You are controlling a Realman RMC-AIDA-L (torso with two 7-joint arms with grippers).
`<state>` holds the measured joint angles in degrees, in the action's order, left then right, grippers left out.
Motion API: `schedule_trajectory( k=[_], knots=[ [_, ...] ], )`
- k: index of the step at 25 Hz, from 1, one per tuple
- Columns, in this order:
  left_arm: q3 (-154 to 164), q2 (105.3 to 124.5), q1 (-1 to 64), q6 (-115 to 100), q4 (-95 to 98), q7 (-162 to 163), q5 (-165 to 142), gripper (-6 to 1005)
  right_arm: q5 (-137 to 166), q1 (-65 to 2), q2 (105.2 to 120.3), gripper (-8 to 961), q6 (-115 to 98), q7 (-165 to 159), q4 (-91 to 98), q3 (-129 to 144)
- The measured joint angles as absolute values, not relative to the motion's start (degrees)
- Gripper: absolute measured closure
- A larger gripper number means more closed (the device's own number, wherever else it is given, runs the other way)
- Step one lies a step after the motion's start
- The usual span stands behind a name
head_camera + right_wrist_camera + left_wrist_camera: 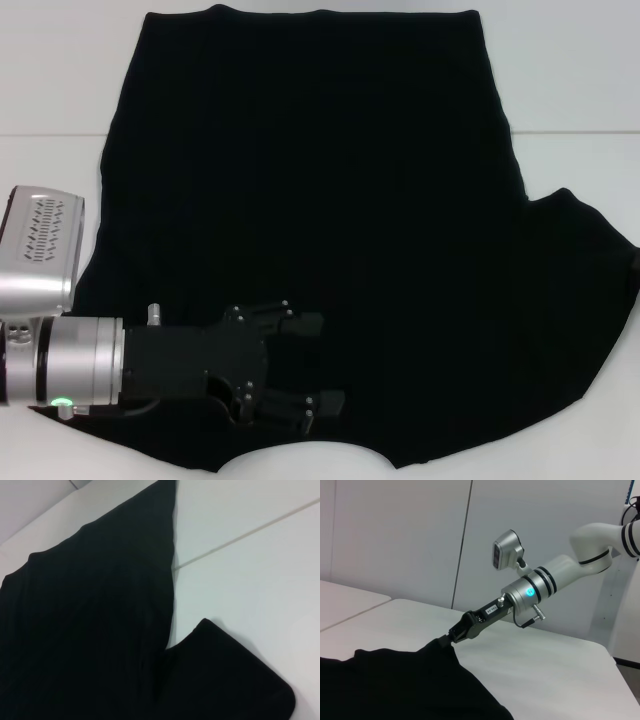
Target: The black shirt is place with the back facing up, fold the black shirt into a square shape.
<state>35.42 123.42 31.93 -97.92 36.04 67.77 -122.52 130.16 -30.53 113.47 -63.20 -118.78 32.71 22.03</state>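
Lying flat on the white bench (50, 80), the black shirt (330, 230) covers most of the surface, its soft plain fabric smooth, the right sleeve (590, 290) spreading outward. At the left, the left end effector (325, 362) rests over the shirt near its collar edge, its black fingers (300, 322) spread apart with nothing between them. In the left wrist view, the right end effector (451, 637) is pinching a raised edge of the shirt, its silver wrist (532, 589) behind it.
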Motion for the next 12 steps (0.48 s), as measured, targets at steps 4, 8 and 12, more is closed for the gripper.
schedule_trajectory(
  k=[4,8,12],
  knots=[
    [35.42,123.49,31.99,-97.91,36.04,67.77,-122.52,50,130.16,-30.91,113.50,949,-62.95,-118.76,32.69,22.05],
    [35.42,123.49,32.00,-97.90,36.04,67.77,-122.52,50,130.17,-31.70,113.59,950,-62.97,-118.78,32.37,21.93],
    [35.41,123.48,32.00,-97.84,36.04,67.77,-122.52,50,129.83,-33.91,114.11,950,-63.15,-118.87,30.64,22.07]
  ],
)
